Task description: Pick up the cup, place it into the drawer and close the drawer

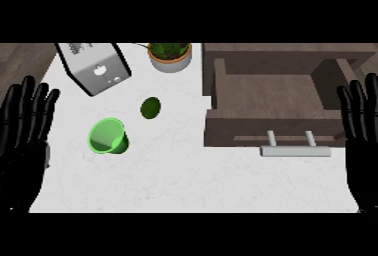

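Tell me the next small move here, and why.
Probably bring the left hand over toward the green cup. Both hands are open at the view's edges, the right hand by the drawer, which already stands open. The cup sits untouched on the left.

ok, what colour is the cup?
Bright green cup, clearest in the head view.
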